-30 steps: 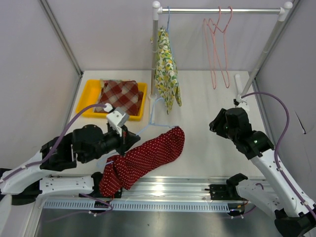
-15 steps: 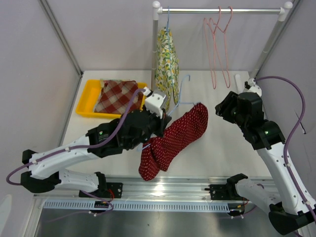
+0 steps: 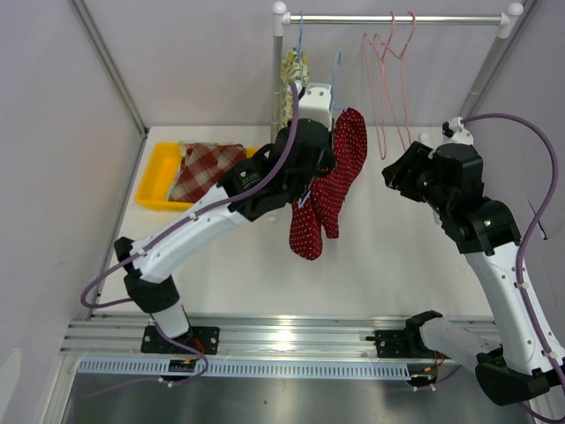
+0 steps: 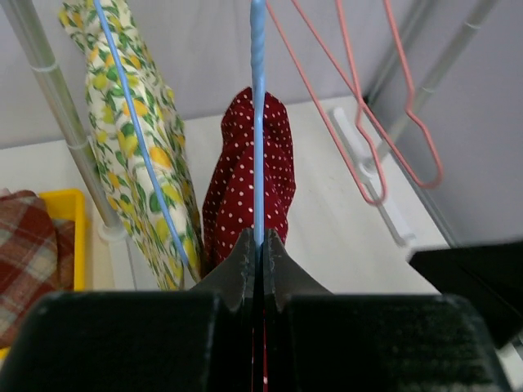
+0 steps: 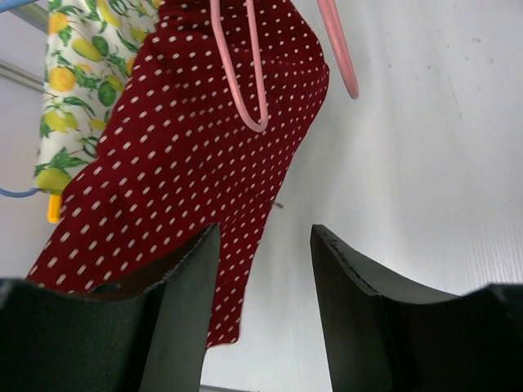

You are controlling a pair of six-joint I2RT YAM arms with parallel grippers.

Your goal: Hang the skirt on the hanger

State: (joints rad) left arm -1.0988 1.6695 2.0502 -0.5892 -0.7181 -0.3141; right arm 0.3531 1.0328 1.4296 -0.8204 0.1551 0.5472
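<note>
Left gripper [image 4: 258,242] is clamping the blue hanger [image 4: 258,98], with the skirt [image 4: 233,188] draping over it near the bench's far edge. Right gripper [image 5: 263,253] is hovering agape. The skirt, seemingly uneven, is risking sliding off.

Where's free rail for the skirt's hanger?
Bare rail from the pink hangers to the right post; a shorter gap between them and the lemon-print garment, where the left gripper holds the blue hanger. Left end crowded.
</note>
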